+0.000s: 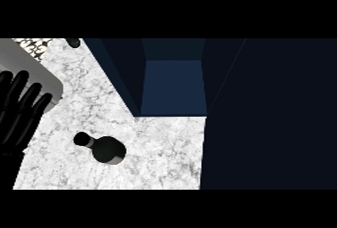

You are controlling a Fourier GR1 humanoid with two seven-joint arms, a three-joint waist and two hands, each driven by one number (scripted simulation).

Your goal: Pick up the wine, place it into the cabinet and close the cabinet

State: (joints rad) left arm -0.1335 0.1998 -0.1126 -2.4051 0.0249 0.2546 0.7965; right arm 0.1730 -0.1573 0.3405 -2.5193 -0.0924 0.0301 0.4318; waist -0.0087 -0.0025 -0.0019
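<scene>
Black fingers of the left hand (20,111) fill the left edge of the frame, straight and spread slightly apart, pointing toward the upper right and holding nothing. Their tips overlap a grey, rounded-corner object (41,71) in the upper left of the frame; what that object is cannot be told.

Lower and to the right of the hand, in the lower-left part of the frame, the wine bottle (104,148) stands on the white marbled counter (164,147), seen from above as a dark round body with its narrow neck toward the upper left. It is clear of the fingers, with bare counter between them.

Top centre of the frame shows the dark blue cabinet (172,84), open, its lighter blue interior facing the counter. A dark panel (270,116) covers the whole right side of the frame. A small dark object (73,42) sits at the counter's top edge, too small to identify.
</scene>
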